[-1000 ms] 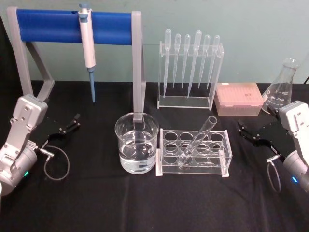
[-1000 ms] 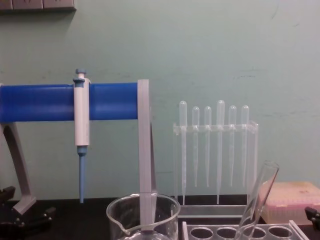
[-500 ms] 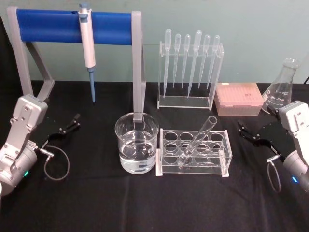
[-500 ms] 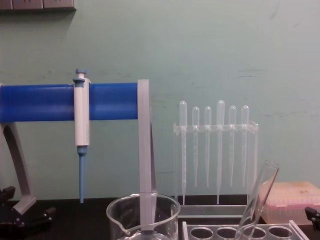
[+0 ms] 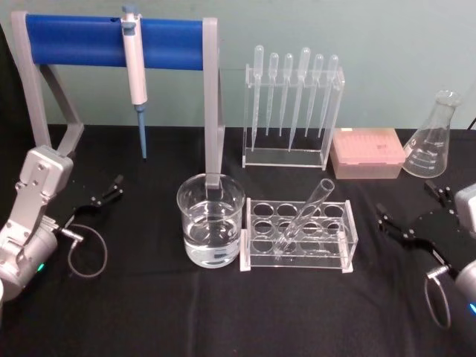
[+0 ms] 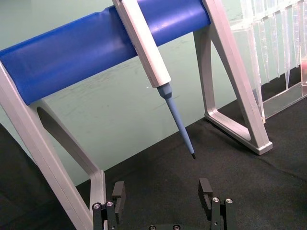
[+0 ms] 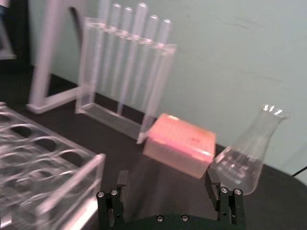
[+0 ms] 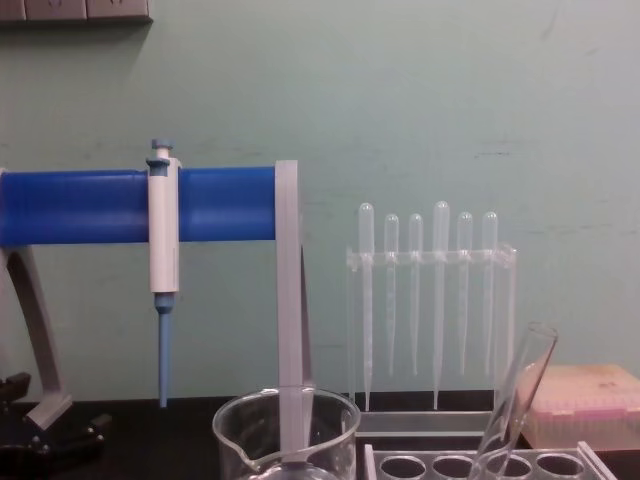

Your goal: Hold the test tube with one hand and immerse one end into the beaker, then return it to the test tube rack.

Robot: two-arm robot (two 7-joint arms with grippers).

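The test tube (image 5: 305, 216) sits in the clear test tube rack (image 5: 346, 236), leaning so its open rim tips up and back while its round end rests in a front hole. The beaker (image 5: 186, 223), partly filled with clear liquid, stands touching or just beside the rack's left end.

My right gripper (image 5: 407, 202) hovers low over the black table (image 5: 223, 312) to the right of the rack. Its jaws are spread wide with nothing between them. The tube is off to the left of those jaws, well apart from them, with the rack's right end lying between. Ahead of the jaws in the right wrist view are a pink box (image 7: 180, 143) and, further to the side, a glass flask (image 7: 244, 153).

My left gripper (image 5: 104, 191) is parked at the far left, jaws also wide apart and holding nothing. The beaker is well off to the right of them, and the tube lies beyond it. Straight ahead of these jaws and above them hangs a white-and-blue pipette (image 6: 153, 62) from a blue stand (image 6: 72, 48). A rack of plastic pipettes (image 5: 294, 97) stands behind the test tube rack.
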